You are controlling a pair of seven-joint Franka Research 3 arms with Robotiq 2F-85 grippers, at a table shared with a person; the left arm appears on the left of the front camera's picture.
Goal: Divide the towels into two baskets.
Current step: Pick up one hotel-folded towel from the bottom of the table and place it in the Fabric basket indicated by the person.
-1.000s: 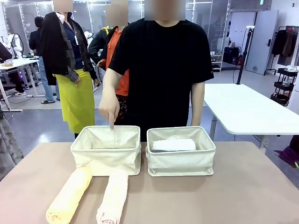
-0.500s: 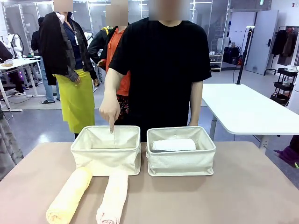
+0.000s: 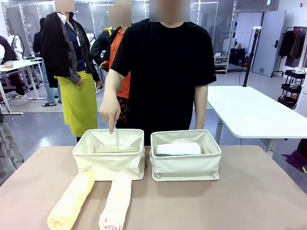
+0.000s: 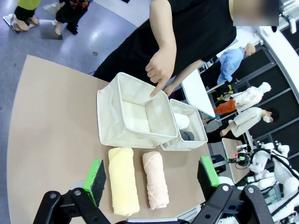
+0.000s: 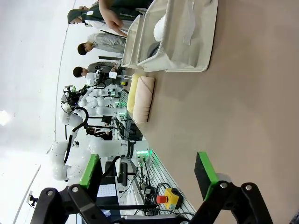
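Note:
Two cream baskets stand side by side at mid-table. The person's hand (image 3: 110,111) points a finger down into the left basket (image 3: 108,166), whose inside is bare. In the right basket (image 3: 186,167) a white towel (image 3: 178,148) lies over a dark grey one (image 4: 187,136). A pale yellow towel (image 3: 72,199) and a pale pink towel (image 3: 116,201) lie on the table in front of the left basket. My left gripper (image 4: 152,173) is held open, back from these two rolls and facing them. Far off to the side, my right gripper (image 5: 146,170) is open over bare table.
A brown table (image 3: 249,196) carries everything, with free room on its right half and along the front. The person in black stands close behind the baskets. A white table (image 3: 249,112) and other people are farther back.
The person's pointing hand has shifted slightly left over the left basket. The towels, the baskets and both grippers have stayed in place.

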